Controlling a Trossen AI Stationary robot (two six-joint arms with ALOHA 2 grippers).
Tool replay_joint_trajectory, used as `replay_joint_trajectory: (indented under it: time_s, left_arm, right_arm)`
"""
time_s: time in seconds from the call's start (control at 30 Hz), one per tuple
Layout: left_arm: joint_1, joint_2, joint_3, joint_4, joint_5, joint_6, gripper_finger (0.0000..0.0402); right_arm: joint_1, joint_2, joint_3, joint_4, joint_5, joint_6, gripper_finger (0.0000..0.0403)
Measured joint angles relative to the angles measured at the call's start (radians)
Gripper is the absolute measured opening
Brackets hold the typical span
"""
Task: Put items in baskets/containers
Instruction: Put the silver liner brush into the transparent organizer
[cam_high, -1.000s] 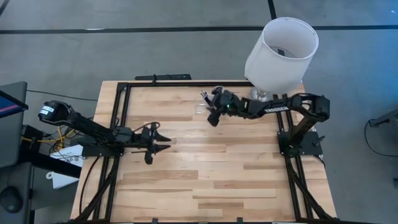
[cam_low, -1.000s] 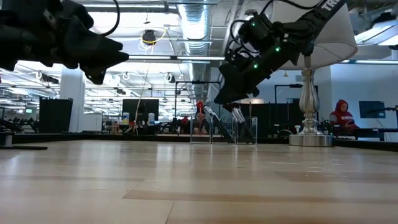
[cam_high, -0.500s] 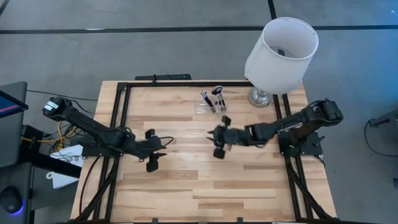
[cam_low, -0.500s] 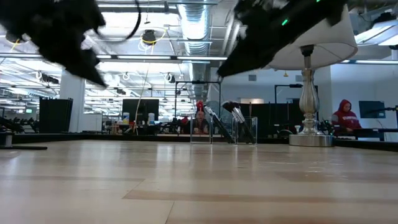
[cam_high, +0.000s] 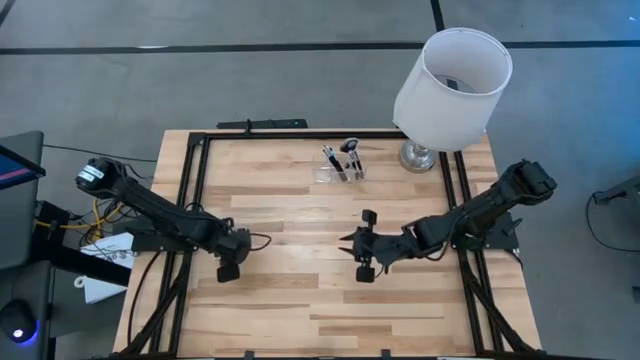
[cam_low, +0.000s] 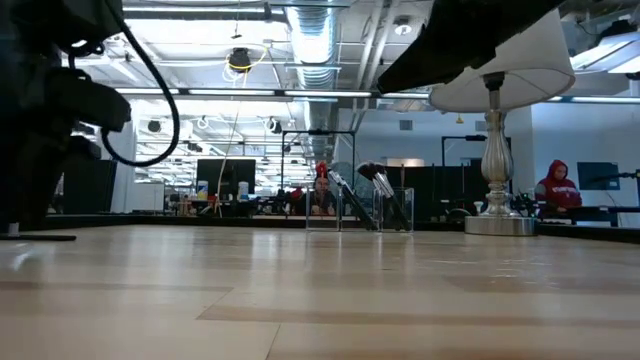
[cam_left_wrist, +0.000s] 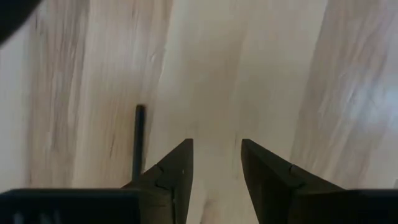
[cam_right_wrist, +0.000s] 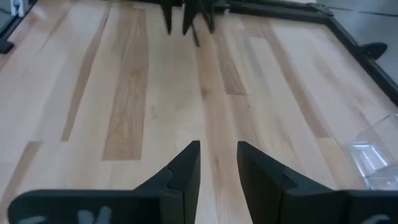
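The clear plastic organizer (cam_high: 338, 172) stands at the far middle of the wooden surface (cam_high: 300, 300), just beside the base of the lamp (cam_high: 420, 155) with its white lampshade (cam_high: 455, 75). Makeup brushes (cam_high: 345, 158) stand inside the organizer, leaning at a slant, dark bristle heads uppermost; in the low view the brushes (cam_low: 375, 195) show as dark slanted shafts within the see-through walls of the organizer (cam_low: 360, 210). A thin dark stick, like a brush handle, is seen lying loose on the surface. The right tool (cam_high: 352, 245) hangs over the middle of the surface, well apart from the organizer, its fingers (cam_right_wrist: 186, 171) parted by a narrow gap with bare wood showing between them and nothing held. A corner of the organizer (cam_right_wrist: 373, 152) shows at the edge of the right wrist view. The left tool (cam_high: 240, 245) sits over the left half of the surface, pointed down at the wood; its fingers (cam_left_wrist: 177, 171) stand apart and hold nothing. In the low view a person in a red hooded top (cam_low: 552, 185) sits in the room beyond the surface.
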Motion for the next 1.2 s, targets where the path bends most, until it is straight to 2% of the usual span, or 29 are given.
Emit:
replay_joint_trajectory:
  time_s: [0.13, 0.23, 0.37, 0.7, 1.2]
  left_arm:
    - [0.000, -0.024, 0.000, -0.059, 0.007, 0.000, 0.0131]
    - [0.000, -0.048, 0.000, -0.166, 0.005, -0.014, 0.0131]
    - [0.001, -0.071, -0.009, -0.285, -0.037, -0.056, 0.0131]
    - [0.003, -0.074, -0.086, -0.258, -0.088, -0.206, 0.0131]
    - [0.009, -0.078, -0.154, -0.158, -0.104, -0.264, 0.0130]
  right_arm:
    - [0.002, 0.000, 0.000, -0.003, 0.004, 0.044, 0.0095]
    - [0.012, 0.000, 0.000, -0.007, 0.004, 0.074, 0.0095]
    - [0.039, 0.000, 0.000, -0.009, 0.004, 0.102, 0.0095]
    - [0.126, 0.000, 0.000, -0.013, 0.056, 0.182, 0.0095]
    - [0.209, 0.000, 0.000, -0.016, 0.132, 0.243, 0.0095]
